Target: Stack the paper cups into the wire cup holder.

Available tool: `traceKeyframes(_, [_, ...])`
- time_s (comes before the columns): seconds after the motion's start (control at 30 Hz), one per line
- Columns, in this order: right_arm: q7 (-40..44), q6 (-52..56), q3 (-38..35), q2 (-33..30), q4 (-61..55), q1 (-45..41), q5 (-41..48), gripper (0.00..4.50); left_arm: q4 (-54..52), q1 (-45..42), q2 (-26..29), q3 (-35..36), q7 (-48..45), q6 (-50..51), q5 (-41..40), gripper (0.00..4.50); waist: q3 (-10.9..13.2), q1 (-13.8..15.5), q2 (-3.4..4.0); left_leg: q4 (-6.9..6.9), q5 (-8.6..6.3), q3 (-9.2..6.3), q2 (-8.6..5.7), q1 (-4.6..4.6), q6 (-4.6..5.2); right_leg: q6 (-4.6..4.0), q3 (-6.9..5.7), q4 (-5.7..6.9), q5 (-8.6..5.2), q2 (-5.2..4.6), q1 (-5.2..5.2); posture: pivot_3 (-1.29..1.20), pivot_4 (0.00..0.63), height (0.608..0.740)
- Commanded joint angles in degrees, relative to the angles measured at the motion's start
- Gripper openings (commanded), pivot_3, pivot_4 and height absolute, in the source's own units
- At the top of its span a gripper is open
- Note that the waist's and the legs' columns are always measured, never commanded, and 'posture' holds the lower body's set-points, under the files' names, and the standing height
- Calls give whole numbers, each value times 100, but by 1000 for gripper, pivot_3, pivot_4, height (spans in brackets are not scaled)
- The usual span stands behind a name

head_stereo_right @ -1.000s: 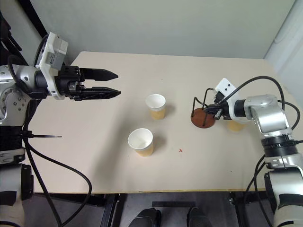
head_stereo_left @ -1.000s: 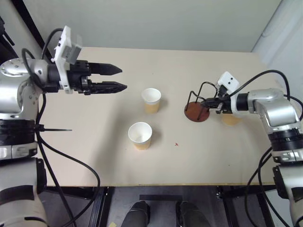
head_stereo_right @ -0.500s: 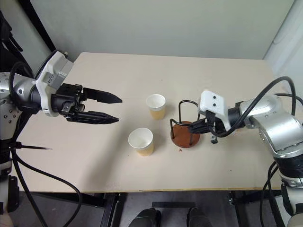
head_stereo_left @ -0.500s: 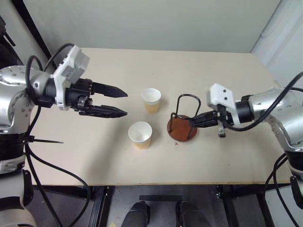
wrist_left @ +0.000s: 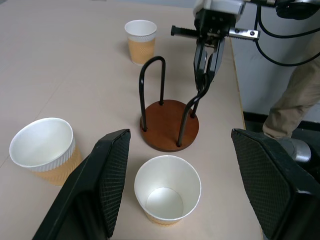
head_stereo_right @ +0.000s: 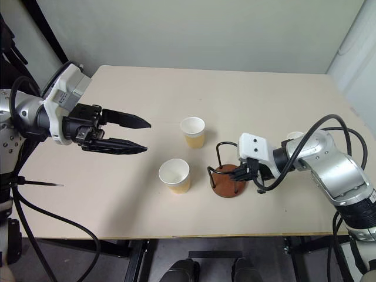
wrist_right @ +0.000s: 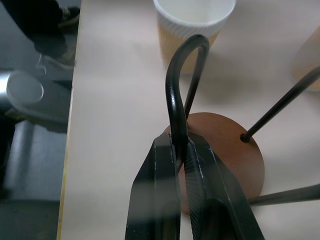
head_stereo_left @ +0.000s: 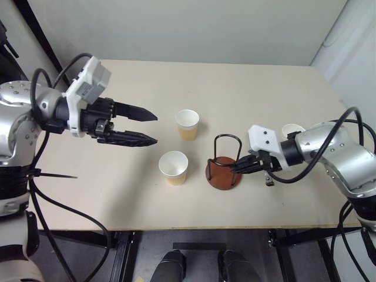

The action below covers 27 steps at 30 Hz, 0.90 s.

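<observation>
The wire cup holder [head_stereo_left: 223, 174], a reddish-brown disc with black wire loops, stands upright at mid-table. My right gripper [head_stereo_left: 237, 167] is shut on one of its wire loops [wrist_right: 176, 95], high near the top. Two paper cups stand just left of the holder: one nearer the front [head_stereo_left: 174, 167] and one farther back [head_stereo_left: 187, 124]. A third paper cup [head_stereo_left: 292, 130] peeks out behind my right arm. My left gripper [head_stereo_left: 154, 128] hovers open above the table, left of the two cups, pointing toward them.
The table's front edge [head_stereo_left: 194, 229] runs close below the holder. A wall [head_stereo_left: 194, 29] rises behind the table's far edge. Beyond the table's right side, a person's trouser leg [wrist_left: 295, 95] appears in the left wrist view.
My right gripper has dragged the holder from the right side to the middle, next to the two cups, uncovering the third cup. My left arm shifted slightly toward the table's front edge, then held still.
</observation>
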Motion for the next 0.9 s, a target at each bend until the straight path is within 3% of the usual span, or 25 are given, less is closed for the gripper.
traceKeyframes(0.03, [118,-186,-14,-184,-37,51,-71,26,-146,-58,96,101,21,-18,-55,3471,0,5,0,0,0,0,0,0,0,0,0,0,0,0,0,0,150,740])
traceKeyframes(0.1, [132,-288,45,-269,-19,118,-180,26,-140,-73,80,91,34,-18,-53,3471,-1,3,-1,1,-2,0,0,0,3,0,0,-1,0,0,1,0,150,740])
traceKeyframes(0.4, [105,-545,-81,-425,173,319,-394,2784,-118,-101,-20,49,98,-35,-62,3471,-1,-1,-1,1,-5,0,0,1,9,0,0,4,2,0,0,0,150,740])
traceKeyframes(0.67, [204,-276,-1134,-1164,190,338,-4,2784,-104,-75,-123,95,205,21,-124,3471,-1,37,-1,0,-4,0,-1,-1,7,-1,0,-3,2,-1,3,0,150,740])
traceKeyframes(0.9, [303,-1528,-1194,-2046,1715,77,-908,2784,29,-194,-243,-5,186,-61,-60,3471,0,37,-1,-2,-15,0,-1,0,23,4,3,-3,5,-3,2,0,150,740])
